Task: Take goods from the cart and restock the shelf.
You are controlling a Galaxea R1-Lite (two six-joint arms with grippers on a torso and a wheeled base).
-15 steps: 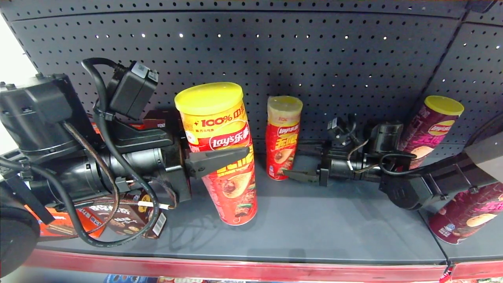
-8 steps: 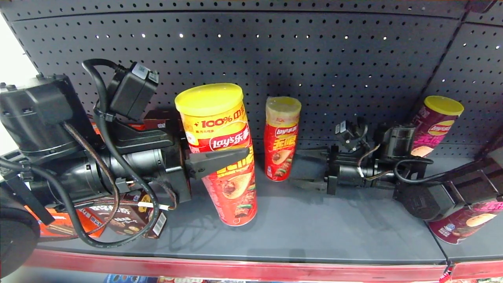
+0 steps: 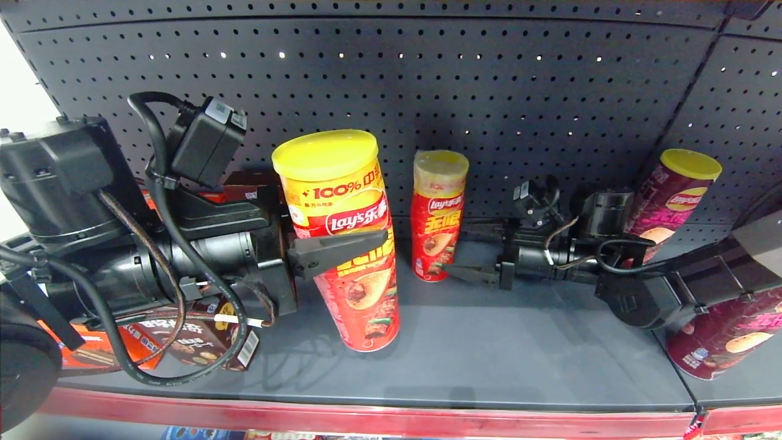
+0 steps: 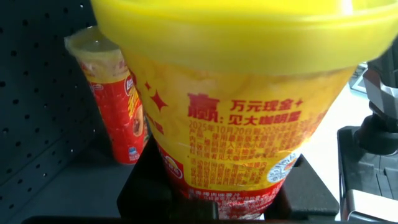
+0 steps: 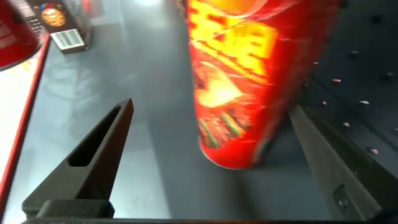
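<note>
A tall red chips can with a yellow lid stands on the grey shelf. My left gripper is shut on its upper half, and the left wrist view shows that can close up against the gripper. A smaller red chips can stands farther back by the pegboard. My right gripper is open at its base. In the right wrist view, the small can stands between the spread fingers, apart from both.
One purple chips can leans on the pegboard at the right; another stands nearer the front edge. Brown snack boxes lie under my left arm. The shelf's red front edge runs along the bottom.
The right arm drew back to the right half a second ago, then came forward again to the small can. The left arm and its can stayed still.
</note>
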